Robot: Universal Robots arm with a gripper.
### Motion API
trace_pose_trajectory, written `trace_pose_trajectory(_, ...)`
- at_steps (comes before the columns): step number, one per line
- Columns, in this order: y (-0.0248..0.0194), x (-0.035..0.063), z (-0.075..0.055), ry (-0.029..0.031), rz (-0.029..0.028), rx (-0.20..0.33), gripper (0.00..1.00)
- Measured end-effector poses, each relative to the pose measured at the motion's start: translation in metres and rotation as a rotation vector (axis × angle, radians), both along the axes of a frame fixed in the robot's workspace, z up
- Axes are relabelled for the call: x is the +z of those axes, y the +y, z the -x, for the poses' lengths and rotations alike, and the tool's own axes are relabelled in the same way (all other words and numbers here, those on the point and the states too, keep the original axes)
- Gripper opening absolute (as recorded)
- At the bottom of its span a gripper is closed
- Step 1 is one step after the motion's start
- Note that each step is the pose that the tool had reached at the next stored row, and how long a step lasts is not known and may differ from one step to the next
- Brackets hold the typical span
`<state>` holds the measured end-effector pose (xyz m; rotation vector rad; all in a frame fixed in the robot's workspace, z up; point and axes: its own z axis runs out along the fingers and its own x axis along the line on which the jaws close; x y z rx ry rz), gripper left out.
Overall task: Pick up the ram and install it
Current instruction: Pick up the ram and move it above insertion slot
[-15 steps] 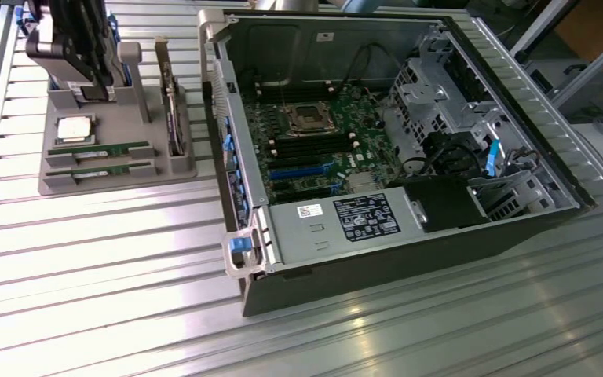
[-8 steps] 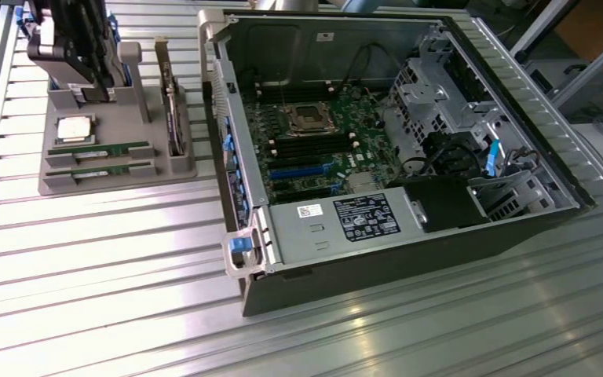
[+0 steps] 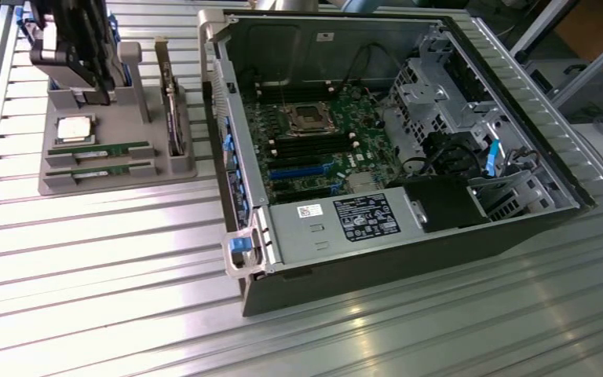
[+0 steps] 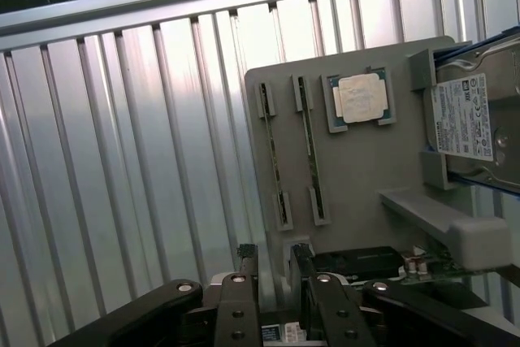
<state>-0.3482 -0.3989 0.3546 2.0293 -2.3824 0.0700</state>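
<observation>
Gripper (image 4: 274,253) hangs empty, fingers apart, by the tray (image 4: 366,168); 2 ram sticks (image 4: 311,160) rest there, none lifted or installed.

This is a workshop or robotics lab set up for computer assembly. The table (image 3: 123,267) is bare ribbed aluminium, an industrial work surface rather than a desk. An open PC case (image 3: 385,271) lies on its side on it, with the motherboard (image 3: 312,149), power supply (image 3: 333,224) and black cables (image 3: 370,59) exposed. Beside the case, toward the exterior view's left, a grey moulded fixture (image 3: 71,182) holds loose parts in fitted slots: a processor (image 3: 74,129), two ram sticks (image 3: 100,151), a hard drive (image 4: 467,115) and an expansion card (image 3: 173,110). Aluminium frame struts (image 3: 600,63) stand past the table at the exterior view's right.
</observation>
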Motion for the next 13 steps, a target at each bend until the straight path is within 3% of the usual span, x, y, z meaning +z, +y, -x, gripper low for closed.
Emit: trace_pose_trajectory(13, 0.0000, -0.0079, 0.0000, 0.0000, 0.0000, 0.000, 0.30)
